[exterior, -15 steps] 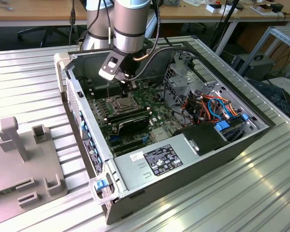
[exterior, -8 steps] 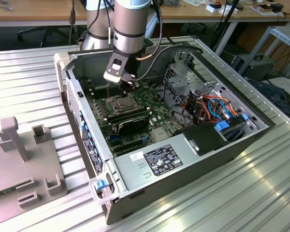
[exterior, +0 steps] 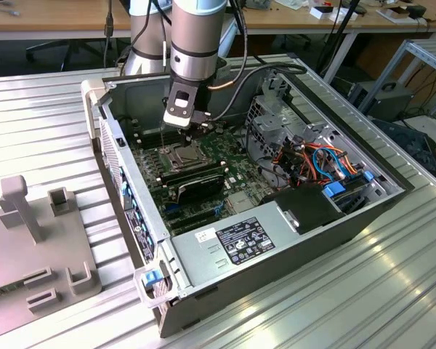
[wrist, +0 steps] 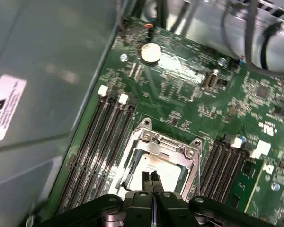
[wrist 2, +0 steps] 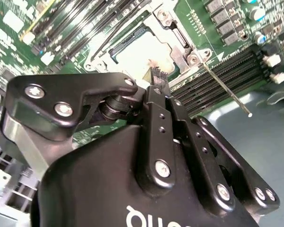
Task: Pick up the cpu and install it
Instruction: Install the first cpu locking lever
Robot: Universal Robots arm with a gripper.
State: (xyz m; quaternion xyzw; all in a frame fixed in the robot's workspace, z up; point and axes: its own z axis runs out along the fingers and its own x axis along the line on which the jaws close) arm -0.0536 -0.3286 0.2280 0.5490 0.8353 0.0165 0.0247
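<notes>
- The pincer point(wrist: 150, 178) is hanging just above the cpu point(wrist: 166, 166), its two fingers pressed tightly together and gripping nothing that I can see.
- The cpu is lying inside the socket frame point(wrist: 154, 141), between two banks of memory slots point(wrist: 102, 137). It is on the part of the motherboard point(wrist: 180, 99) toward the corner of the case point(exterior: 327, 243) nearest the arm's base. The case itself is resting open on the ribbed desk point(exterior: 43, 123).
- The chip is lying flat with its pale metal top facing up. Being square, it is showing no real long axis, and its edges are running parallel with the frame and the memory slots.
- Whether it is sitting fully down in the socket cannot be told from here.
- Risk, as I judge it: the closed fingertips are hovering so close that a downward push could scratch the metal top. If the chip is sitting slightly askew, it could also be forced against the contacts beneath.
- The thin lever point(wrist 2: 226, 89) is sticking out free beside the socket, which suggests the frame is not latched. A sideways shift could be catching that rod on the pincer's body or nudging the chip out of square.
- The cables point(exterior: 320, 156) are lying well apart from the socket, so they are posing little threat.
</notes>
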